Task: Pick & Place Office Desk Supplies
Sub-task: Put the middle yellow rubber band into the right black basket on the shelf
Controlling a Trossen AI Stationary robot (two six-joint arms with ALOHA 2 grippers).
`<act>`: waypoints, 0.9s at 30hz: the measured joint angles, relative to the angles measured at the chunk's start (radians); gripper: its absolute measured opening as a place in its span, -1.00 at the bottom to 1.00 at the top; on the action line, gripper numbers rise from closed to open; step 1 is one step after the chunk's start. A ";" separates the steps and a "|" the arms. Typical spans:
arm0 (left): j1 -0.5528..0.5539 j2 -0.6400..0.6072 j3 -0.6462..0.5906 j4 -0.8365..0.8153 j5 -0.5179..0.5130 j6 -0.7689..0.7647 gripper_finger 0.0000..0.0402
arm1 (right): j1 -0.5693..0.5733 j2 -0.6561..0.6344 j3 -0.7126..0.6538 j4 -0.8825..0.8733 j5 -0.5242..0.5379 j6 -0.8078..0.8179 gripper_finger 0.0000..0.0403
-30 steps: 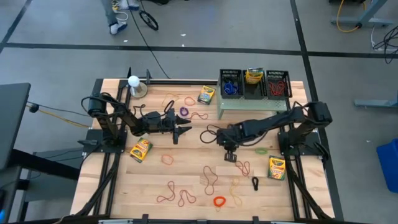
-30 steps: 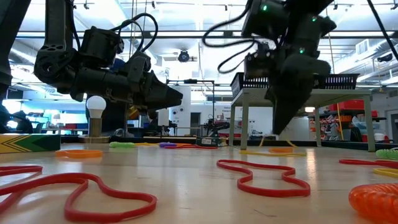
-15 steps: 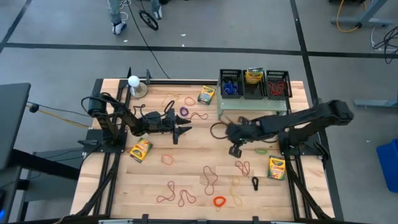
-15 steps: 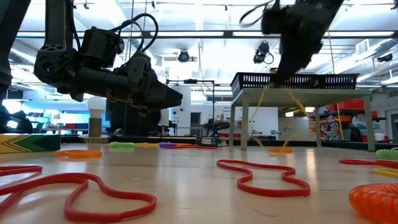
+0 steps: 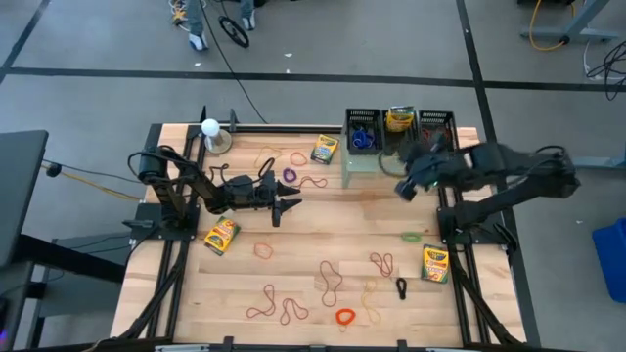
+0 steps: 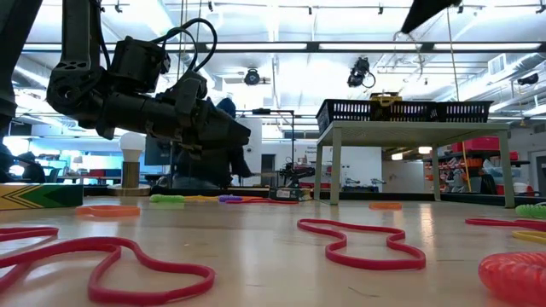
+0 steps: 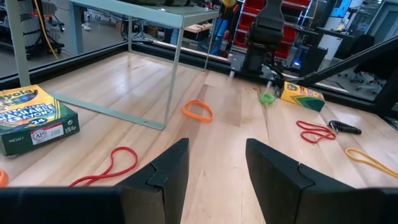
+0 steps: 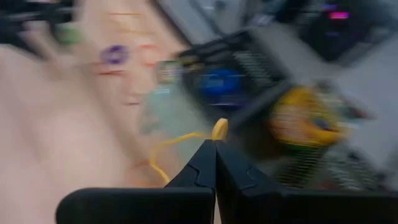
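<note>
Over the stand, far edge: right gripper (image 8: 215,144), jaws clenched on a yellow rubber band (image 8: 180,142)
Left side, mid-counter: left gripper (image 7: 216,163), jaws released, holding nothing

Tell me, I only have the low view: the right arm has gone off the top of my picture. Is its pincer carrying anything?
Observer: Yes. The right wrist view shows the right pincer shut on a yellow rubber band that hangs from its tips.
Operator: Where is it over the table?
Observer: In the high view the right pincer is just in front of the stand that carries three black bins.
Operator: What is in the middle bin?
Observer: A yellow crayon box is in the middle bin; the bins beside it hold blue and red bands.
Operator: And the left pincer?
Observer: The left pincer is open and empty, above bare wood.
</note>
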 joint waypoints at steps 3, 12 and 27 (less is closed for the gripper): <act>0.000 0.000 0.000 -0.001 0.000 0.000 -0.18 | -0.056 0.000 0.073 -0.114 0.070 -0.009 -1.00; 0.000 0.000 0.000 0.000 0.000 0.000 -0.18 | -0.309 0.007 0.115 -0.186 0.182 -0.166 -1.00; -0.013 0.000 0.000 -0.001 0.007 0.001 -0.18 | -0.751 0.033 -0.098 -0.009 0.120 -0.425 -1.00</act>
